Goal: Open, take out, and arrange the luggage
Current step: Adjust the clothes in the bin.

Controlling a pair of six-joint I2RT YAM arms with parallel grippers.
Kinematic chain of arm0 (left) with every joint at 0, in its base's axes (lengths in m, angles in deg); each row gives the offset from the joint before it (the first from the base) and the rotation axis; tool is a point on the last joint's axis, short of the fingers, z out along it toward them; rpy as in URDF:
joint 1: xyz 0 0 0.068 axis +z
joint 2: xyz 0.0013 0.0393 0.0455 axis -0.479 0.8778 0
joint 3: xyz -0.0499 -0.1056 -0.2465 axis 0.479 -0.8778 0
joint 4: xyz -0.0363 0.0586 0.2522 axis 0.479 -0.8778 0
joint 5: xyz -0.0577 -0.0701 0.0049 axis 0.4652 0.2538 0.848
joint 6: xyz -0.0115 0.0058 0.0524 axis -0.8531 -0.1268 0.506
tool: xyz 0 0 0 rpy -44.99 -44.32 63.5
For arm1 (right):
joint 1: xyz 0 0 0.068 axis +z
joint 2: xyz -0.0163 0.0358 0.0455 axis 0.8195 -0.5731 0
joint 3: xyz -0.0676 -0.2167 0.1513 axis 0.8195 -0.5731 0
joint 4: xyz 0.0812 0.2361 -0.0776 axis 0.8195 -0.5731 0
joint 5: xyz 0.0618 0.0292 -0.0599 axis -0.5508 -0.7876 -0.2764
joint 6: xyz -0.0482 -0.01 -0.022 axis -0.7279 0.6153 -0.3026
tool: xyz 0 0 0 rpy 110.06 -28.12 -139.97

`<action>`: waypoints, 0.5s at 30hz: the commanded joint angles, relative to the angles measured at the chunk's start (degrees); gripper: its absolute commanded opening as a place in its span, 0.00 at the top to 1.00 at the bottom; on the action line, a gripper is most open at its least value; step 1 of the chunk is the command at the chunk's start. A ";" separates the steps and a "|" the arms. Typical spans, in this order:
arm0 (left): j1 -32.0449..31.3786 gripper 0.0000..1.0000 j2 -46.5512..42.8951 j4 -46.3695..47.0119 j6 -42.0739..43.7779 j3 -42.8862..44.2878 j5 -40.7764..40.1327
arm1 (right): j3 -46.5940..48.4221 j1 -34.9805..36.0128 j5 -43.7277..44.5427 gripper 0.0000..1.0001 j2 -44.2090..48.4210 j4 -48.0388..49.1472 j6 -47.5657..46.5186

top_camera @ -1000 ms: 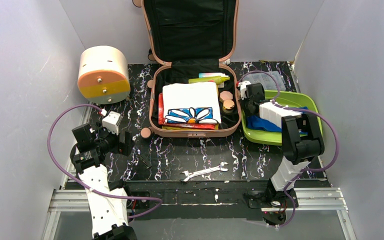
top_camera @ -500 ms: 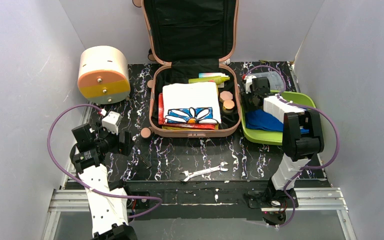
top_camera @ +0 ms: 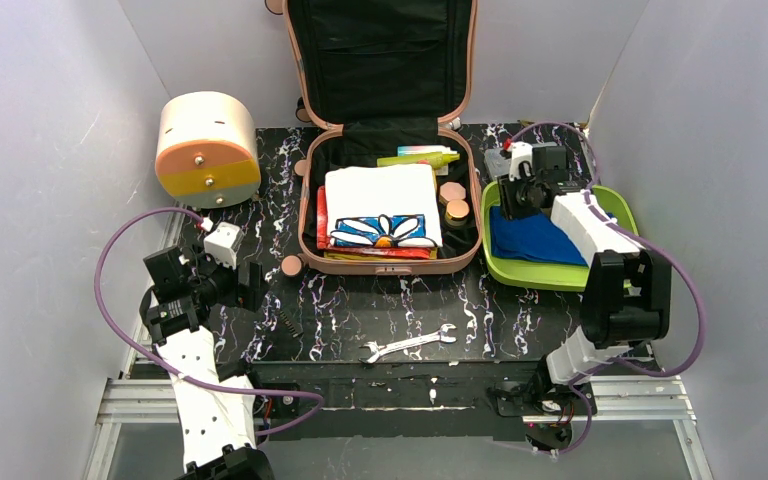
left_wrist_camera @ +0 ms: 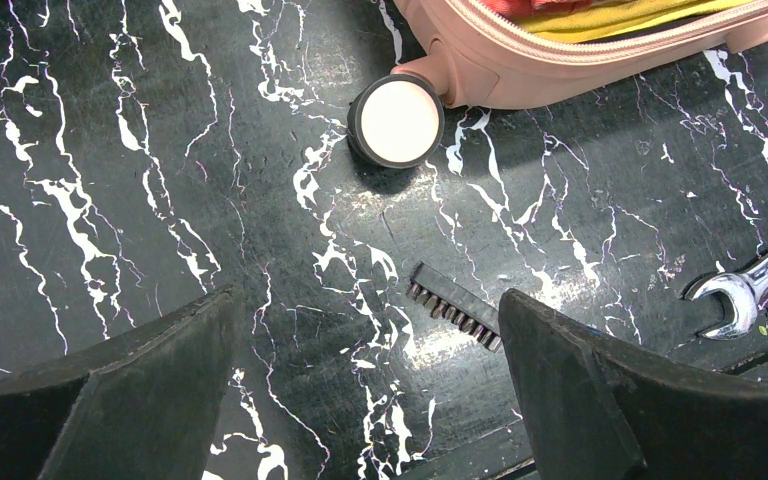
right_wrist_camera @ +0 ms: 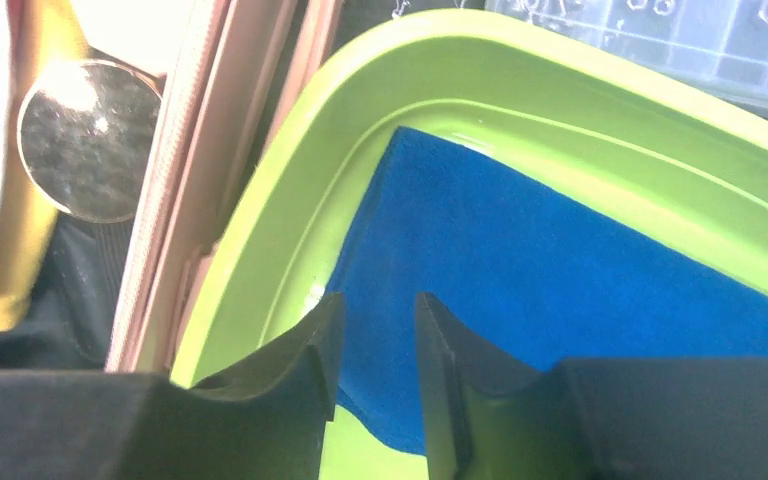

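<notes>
Black white-veined marble counter (top_camera: 340,300), walled in by pale panels, carries the luggage (top_camera: 390,265) toward 12 o'clock in the overhead view. Its lid stands upright against the back wall and its tray lies flat, showing a folded white cloth with a daisy print (top_camera: 380,205) and some small items.

The right gripper (right_wrist_camera: 378,300) hangs over the left end of a lime-green tray (top_camera: 615,205), above a blue cloth (right_wrist_camera: 560,260) lying in it. Its jaws are parted by a narrow gap with nothing between them. From it the luggage lies at 9 o'clock, just beside the tray; the pink shell wall shows at the left edge of the wrist view.

The left gripper (left_wrist_camera: 365,300) hovers over bare counter with jaws spread wide and empty. The luggage sits at its 2 o'clock, near but apart, one cream wheel (left_wrist_camera: 395,120) closest. A wrench (top_camera: 407,343) lies at 6 o'clock of the luggage. A cream-and-orange drum box (top_camera: 205,148) stands at its 9 o'clock.
</notes>
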State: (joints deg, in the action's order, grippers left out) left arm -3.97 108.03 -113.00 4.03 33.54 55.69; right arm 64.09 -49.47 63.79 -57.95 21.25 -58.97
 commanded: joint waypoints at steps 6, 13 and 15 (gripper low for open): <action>0.42 0.02 -0.71 -1.22 0.38 0.32 1.32 | -2.95 -4.75 -4.25 0.88 -2.11 -1.40 -0.67; 0.41 0.02 -0.92 -1.31 0.47 0.60 1.40 | 0.29 -4.86 -7.73 0.99 -10.70 -10.13 -3.63; 0.37 0.02 -0.93 -1.31 0.52 0.81 1.50 | 0.17 -4.86 -8.10 0.99 -10.79 -10.61 -3.91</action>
State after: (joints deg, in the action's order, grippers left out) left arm -3.97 107.48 -113.02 4.06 33.54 55.71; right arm 62.43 -54.43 58.87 -67.78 16.44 -61.09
